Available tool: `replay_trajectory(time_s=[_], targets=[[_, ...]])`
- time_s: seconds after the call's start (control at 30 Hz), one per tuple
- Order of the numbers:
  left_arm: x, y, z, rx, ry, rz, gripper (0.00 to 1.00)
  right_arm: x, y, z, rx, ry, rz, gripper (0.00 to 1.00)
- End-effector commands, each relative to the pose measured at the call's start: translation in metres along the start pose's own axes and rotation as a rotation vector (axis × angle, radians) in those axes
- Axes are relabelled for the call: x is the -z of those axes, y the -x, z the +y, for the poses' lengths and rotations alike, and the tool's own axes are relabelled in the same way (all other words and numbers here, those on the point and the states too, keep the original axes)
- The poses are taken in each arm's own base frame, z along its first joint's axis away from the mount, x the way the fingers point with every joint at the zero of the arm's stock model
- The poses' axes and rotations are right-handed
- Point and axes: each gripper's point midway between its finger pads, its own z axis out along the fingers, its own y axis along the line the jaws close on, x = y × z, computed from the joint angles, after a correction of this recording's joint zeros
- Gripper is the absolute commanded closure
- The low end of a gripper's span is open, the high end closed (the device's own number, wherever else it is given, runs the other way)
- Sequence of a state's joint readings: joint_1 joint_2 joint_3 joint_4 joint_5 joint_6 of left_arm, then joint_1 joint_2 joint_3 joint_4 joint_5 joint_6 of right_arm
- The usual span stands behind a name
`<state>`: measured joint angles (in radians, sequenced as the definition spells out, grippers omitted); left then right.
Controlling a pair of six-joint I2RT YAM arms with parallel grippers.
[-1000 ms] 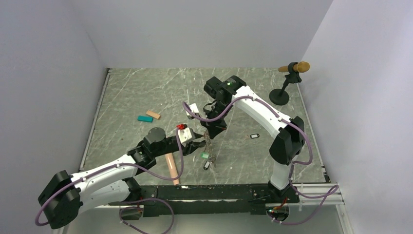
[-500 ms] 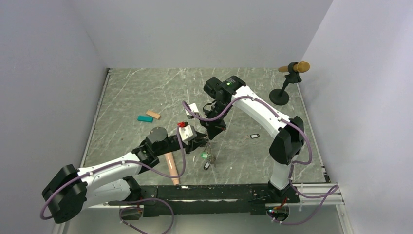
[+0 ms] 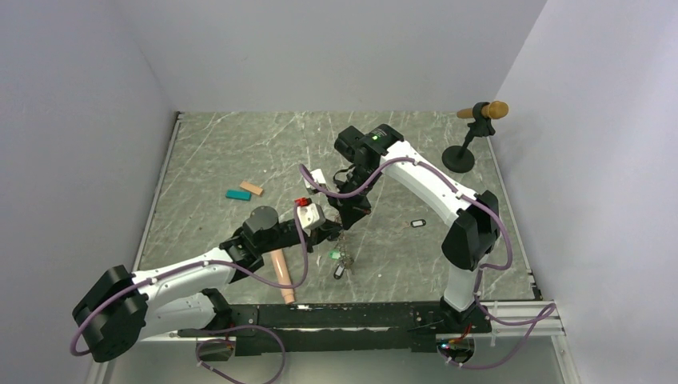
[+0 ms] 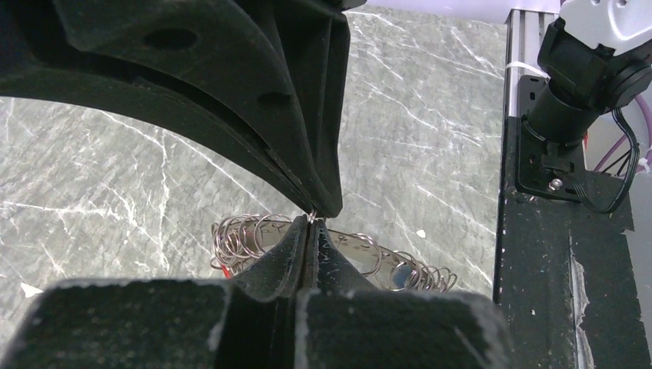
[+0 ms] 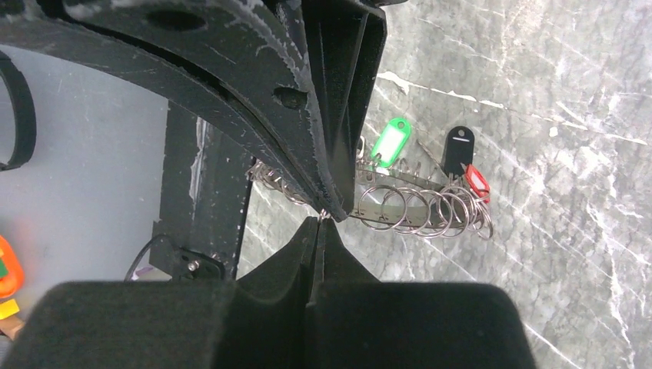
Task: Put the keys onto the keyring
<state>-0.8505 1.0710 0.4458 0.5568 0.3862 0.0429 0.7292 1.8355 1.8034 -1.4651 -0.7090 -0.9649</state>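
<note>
The keyring point(image 3: 344, 250) is a silvery band strung with several small rings. It hangs under my right gripper point(image 3: 348, 218). A green key point(image 3: 335, 255) and a black key point(image 3: 339, 272) dangle from it. My left gripper point(image 3: 329, 234) meets the right one tip to tip. In the left wrist view my left gripper point(image 4: 310, 223) is shut on a small ring of the keyring point(image 4: 400, 265). In the right wrist view my right gripper point(image 5: 319, 223) is shut on the keyring point(image 5: 407, 206), which carries green point(image 5: 388, 142), black point(image 5: 459, 150) and red point(image 5: 477, 183) keys.
One loose key point(image 3: 417, 223) lies on the table to the right. A peach cylinder point(image 3: 280, 272) lies under the left arm. Teal point(image 3: 237, 194) and tan point(image 3: 252, 189) blocks sit at the left. A microphone stand point(image 3: 461, 156) is at the back right.
My left gripper has moved slightly right to the right gripper's tip. The right arm and the hanging keyring have stayed in place.
</note>
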Motion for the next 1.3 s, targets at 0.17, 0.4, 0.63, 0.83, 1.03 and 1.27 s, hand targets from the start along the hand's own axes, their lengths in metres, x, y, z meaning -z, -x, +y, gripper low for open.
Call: replay_trajectory(time_s=[0.17, 0.4, 0.63, 0.83, 1.03, 1.27], targets=[[0.021, 0.045, 0.007, 0.063, 0.109, -0.246, 1.0, 0.009, 0.028, 0.008, 0.041, -0.007, -0.175, 0.61], [0.051, 0.076, 0.005, 0.146, 0.149, -0.487, 1.0, 0.024, 0.044, 0.019, 0.159, 0.022, -0.406, 0.51], [0.062, 0.092, 0.002, 0.186, 0.129, -0.647, 1.0, 0.028, 0.058, 0.02, 0.27, -0.028, -0.573, 0.51], [0.055, 0.094, 0.002, 0.209, 0.106, -0.663, 1.0, 0.029, 0.064, 0.017, 0.258, -0.037, -0.613, 0.53], [0.05, 0.092, 0.003, 0.221, 0.102, -0.658, 1.0, 0.028, 0.065, 0.02, 0.261, -0.024, -0.628, 0.6], [0.051, 0.09, 0.006, 0.223, 0.125, -0.652, 1.0, 0.027, 0.064, 0.021, 0.257, -0.01, -0.631, 0.86]])
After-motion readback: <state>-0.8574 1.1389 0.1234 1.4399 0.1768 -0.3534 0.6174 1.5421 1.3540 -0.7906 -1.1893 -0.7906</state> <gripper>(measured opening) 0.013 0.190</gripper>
